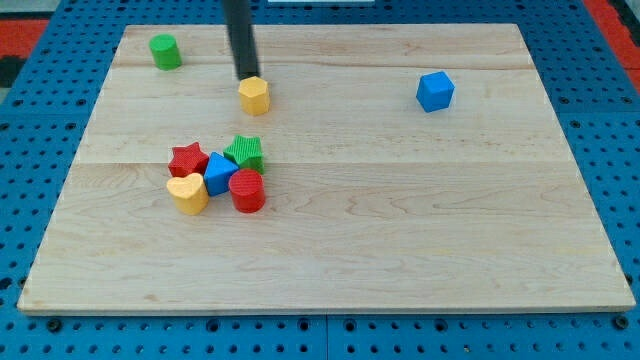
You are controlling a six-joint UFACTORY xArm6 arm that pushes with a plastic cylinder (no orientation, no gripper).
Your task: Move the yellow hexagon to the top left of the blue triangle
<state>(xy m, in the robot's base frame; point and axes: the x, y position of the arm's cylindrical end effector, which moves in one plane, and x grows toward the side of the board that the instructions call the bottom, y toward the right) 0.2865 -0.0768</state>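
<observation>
Upper left of the frame: green cylinder (165, 50), out of play. Centre-left: tight cluster of yellow heart (187, 193), red star (187, 159), blue triangle (218, 173), green star (245, 152) and red cylinder (246, 190), all touching. Above the cluster, well apart and slightly right: yellow hexagon (254, 95), squat, faceted, glossy. Just behind its upper-left edge: my tip (246, 77), apparently touching, placed for a shove down-frame; no fingers on this rod. Upper right: blue cube (435, 91), alone.
</observation>
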